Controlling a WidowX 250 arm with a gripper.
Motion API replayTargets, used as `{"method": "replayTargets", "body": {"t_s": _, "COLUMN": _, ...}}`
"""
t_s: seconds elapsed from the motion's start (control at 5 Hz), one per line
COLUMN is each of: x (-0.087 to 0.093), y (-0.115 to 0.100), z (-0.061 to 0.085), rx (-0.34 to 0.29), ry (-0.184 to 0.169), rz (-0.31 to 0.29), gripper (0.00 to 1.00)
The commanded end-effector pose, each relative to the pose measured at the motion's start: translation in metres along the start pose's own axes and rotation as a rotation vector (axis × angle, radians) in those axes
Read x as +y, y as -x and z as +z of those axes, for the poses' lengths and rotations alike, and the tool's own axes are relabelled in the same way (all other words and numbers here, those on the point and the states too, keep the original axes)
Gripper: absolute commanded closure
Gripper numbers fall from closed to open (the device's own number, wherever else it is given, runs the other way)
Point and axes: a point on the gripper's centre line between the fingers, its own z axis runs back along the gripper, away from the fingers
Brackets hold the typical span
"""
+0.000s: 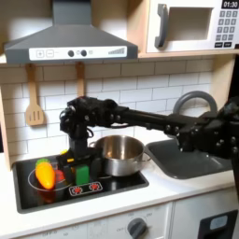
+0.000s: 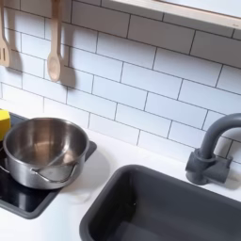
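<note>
Where the fingers stand: the gripper (image 1: pixel 78 161) points straight down at the lower left of the first exterior view, its tips down on either side of a small green piece (image 1: pixel 82 174).
Finger state: I cannot tell how far apart the jaws are, nor whether they press on the green piece. The dark tips blur into it.
Green piece: upright on the black stove top (image 1: pixel 112 189), in the lower left of the frame and just left of the pot.
Handling, as I judge it: it looks like a small hard plastic toy, so light, stiff and not fragile, but smooth enough to slip or tip over if nudged off centre.
Where to hold: across its two narrower sides, near the upper half, with the fingers coming from straight above.
Close neighbours: a red piece (image 1: pixel 62 175) sits just beside it on the left. Further left lies a yellow-orange toy vegetable (image 1: pixel 44 173).
Pot: a shiny steel pot (image 1: pixel 121 154) (image 2: pixel 42 146) stands on the stove, near the gripper on the right and apart from the green piece. It appears in both exterior views.
Further out: the grey sink (image 1: pixel 182 161) (image 2: pixel 169 212) and the faucet (image 1: pixel 191 101) (image 2: pixel 212 151) lie to the right. A wooden spatula (image 1: pixel 35 107) (image 2: pixel 55 52) hangs on the tiled wall.
</note>
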Motion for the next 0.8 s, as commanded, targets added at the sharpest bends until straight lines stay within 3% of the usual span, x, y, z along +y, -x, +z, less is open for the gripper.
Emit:
{"method": "replayTargets", "body": {"t_s": 0.0, "x": -0.0002, "y": -0.0012, "z": -0.0029, "rx": -0.019, "ry": -0.002, "rz": -0.004, "gripper": 0.00}}
{"method": "replayTargets", "body": {"t_s": 0.6, "x": -0.0035, "y": -0.0051, "z": -0.0038, "rx": -0.039, "ry": 0.025, "rz": -0.019, "gripper": 0.00}}
